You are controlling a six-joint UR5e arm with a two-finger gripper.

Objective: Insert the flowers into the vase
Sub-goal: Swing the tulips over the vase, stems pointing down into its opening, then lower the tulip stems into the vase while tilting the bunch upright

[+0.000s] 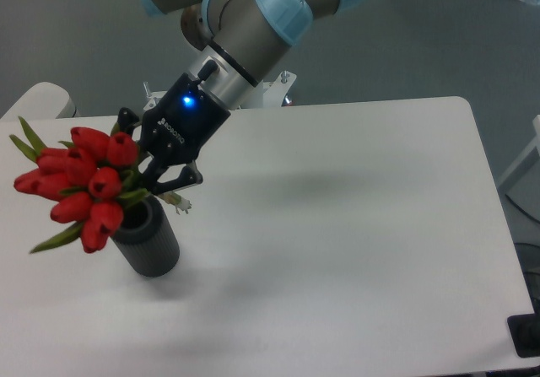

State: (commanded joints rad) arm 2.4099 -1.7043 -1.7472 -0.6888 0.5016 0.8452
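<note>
Your end effector (145,179) is clenched on the flowers (78,183), gripping the bunch near the base of the stems, where the green meets the dark fingers. A blue light glows on its body, and the arm slants down to it from the upper middle of the frame. The bunch is held tilted — the red buds lean out to the left, with the green leaf tips pointing up-left and down-left beyond them. A short pale stub shows just right of the end effector, below the fingers; it is the cut ends of the stems.

The vase (148,242) stands upright on the white bench (354,225), at the left side and somewhat towards the near edge. Its dark ribbed side is in plain view, but the lowest buds and a leaf cover part of its mouth from this angle. The flowers hang over the vase's left rim and well out beyond it, so the buds sit above and to the left of the mouth rather than down inside it. You can tell from this view that the stem ends have not entered the mouth.

At the far left edge, a pale rounded object (38,100) sits beside the bench.
</note>
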